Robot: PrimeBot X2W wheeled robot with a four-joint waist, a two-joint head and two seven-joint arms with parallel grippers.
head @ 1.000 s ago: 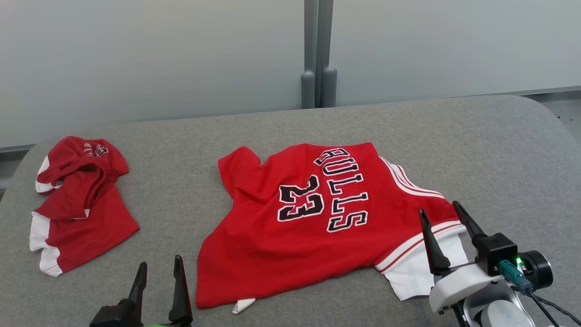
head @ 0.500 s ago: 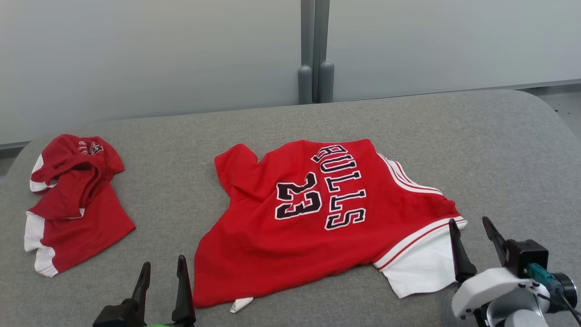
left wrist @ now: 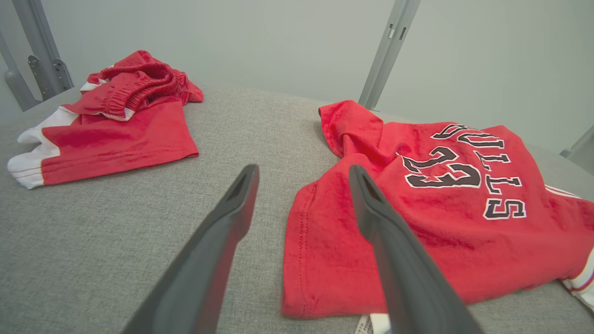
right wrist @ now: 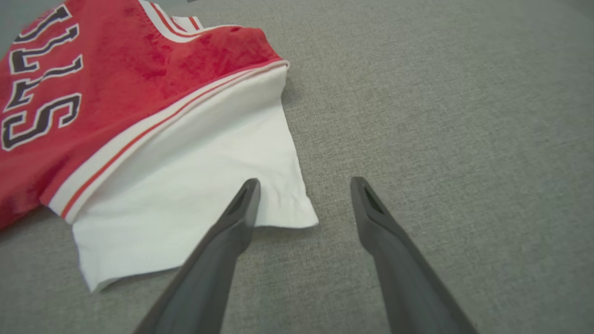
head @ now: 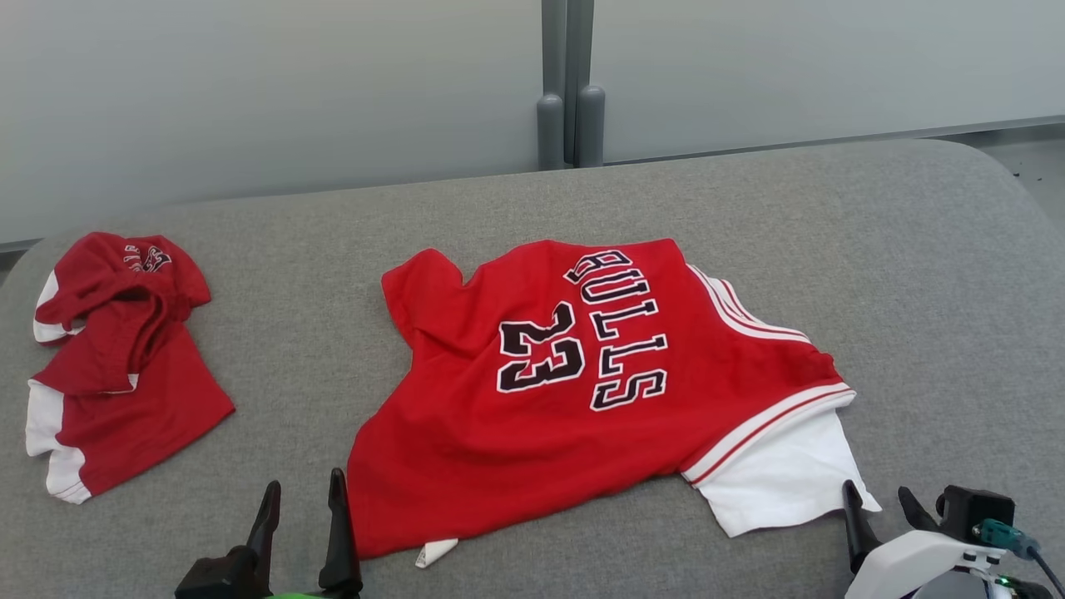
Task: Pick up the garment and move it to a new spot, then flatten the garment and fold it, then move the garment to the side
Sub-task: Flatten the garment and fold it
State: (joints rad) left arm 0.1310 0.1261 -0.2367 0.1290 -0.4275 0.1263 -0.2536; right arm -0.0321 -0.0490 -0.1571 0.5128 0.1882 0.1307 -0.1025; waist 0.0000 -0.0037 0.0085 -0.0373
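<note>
The garment [head: 582, 391] is a red "BULLS 23" jersey with a white sleeve, lying spread but wrinkled in the middle of the grey padded surface [head: 915, 291]. My left gripper [head: 304, 482] stands open just off the jersey's near left hem corner. In the left wrist view the left gripper [left wrist: 304, 168] points nearly level, its right finger over the garment's left edge and its left over bare grey. My right gripper [head: 875, 491] is open beside the white sleeve's corner. In the right wrist view the right gripper [right wrist: 305, 180] holds nothing, and the garment [right wrist: 116, 93] lies to its left.
A second red and white piece, crumpled shorts [head: 116, 366], lies at the far left of the surface and appears as the shorts [left wrist: 116, 125] in the left wrist view. Pale wall panels with a grey post [head: 566, 125] rise behind. Bare grey padding stretches to the right of the jersey.
The head camera has shifted, so everything sits a little higher and further left. My right gripper has come down to the table beside the white sleeve's corner. The left gripper has hardly moved.
</note>
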